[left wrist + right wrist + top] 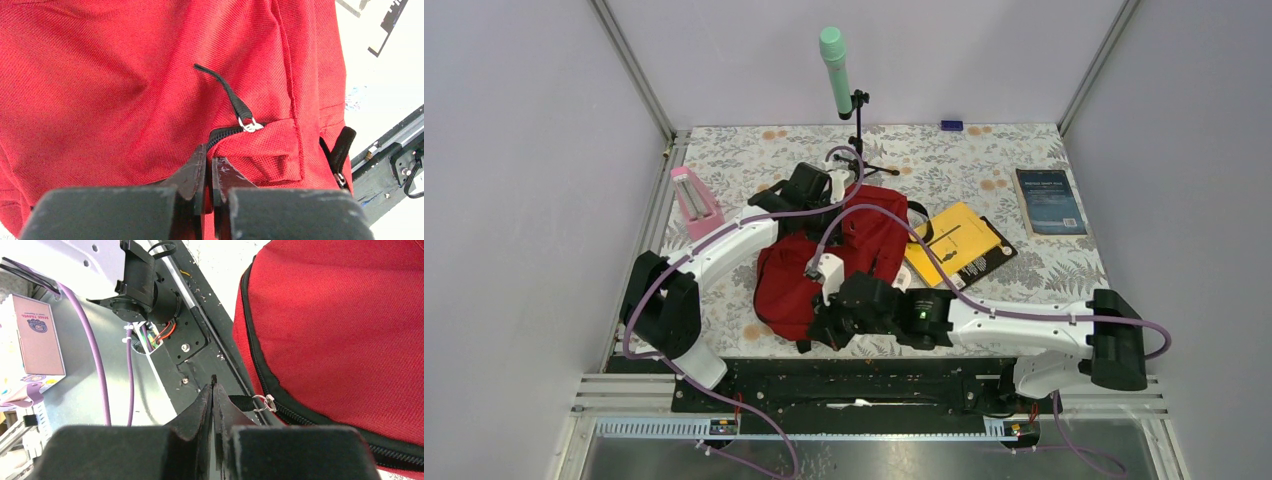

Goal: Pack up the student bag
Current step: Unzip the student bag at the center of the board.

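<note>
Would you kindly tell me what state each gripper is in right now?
Left gripper: closed against the bag; whether it pinches anything cannot be told.
Right gripper: closed on the zip pull.

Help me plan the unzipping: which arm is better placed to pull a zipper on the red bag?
Right: the right tool is shut on a zipper pull of the student bag. The left tool seems to pinch fabric only.
</note>
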Action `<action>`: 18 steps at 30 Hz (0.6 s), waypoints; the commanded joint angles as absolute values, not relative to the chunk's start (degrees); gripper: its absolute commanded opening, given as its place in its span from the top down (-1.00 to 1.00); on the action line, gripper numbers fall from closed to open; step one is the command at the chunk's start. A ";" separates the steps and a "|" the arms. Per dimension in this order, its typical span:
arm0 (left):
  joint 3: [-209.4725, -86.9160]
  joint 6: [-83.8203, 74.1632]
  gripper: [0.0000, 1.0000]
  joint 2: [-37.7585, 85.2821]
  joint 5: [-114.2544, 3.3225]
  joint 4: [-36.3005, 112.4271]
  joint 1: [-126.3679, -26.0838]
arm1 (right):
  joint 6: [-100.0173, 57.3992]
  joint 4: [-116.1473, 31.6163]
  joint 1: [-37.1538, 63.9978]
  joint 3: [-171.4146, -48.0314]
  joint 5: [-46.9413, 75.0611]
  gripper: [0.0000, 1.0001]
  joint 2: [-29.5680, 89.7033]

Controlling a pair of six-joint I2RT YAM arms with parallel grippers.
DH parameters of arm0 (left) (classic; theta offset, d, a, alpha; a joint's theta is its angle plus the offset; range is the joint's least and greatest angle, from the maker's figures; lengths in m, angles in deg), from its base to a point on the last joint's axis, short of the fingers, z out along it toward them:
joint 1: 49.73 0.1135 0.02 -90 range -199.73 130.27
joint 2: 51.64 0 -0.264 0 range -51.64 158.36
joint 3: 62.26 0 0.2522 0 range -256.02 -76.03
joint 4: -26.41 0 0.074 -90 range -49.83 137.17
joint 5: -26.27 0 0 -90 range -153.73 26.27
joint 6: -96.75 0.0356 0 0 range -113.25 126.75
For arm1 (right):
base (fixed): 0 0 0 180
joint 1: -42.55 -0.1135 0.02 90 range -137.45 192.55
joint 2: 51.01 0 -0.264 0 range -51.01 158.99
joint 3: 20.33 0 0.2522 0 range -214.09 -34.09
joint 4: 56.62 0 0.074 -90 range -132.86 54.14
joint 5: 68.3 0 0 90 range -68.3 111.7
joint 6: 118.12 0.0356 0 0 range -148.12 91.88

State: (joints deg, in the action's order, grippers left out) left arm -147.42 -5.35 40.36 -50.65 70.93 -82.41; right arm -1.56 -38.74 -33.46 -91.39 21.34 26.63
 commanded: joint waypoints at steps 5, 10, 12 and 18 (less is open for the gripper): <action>-146.63 -5.64 0.59 36.35 -51.01 64.29 -81.37 | -0.55 -37.19 -35.06 -96.23 29.14 1.00 25.62; -141.68 -4.04 -0.46 26.42 -56.10 59.65 -81.37 | -0.53 -33.43 -34.56 -94.01 39.31 1.00 21.01; -139.24 -3.66 -0.58 21.38 -60.01 57.64 -81.37 | -0.33 -32.09 -33.45 -93.31 40.59 1.00 19.80; -127.92 -7.55 -0.68 3.33 -62.00 49.49 -81.52 | 4.36 -26.25 -29.20 -94.12 38.83 1.00 15.57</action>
State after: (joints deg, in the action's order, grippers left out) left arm -133.80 -5.35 12.08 -59.37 58.80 -81.63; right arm 0.80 -29.28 -31.21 -93.16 36.18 19.14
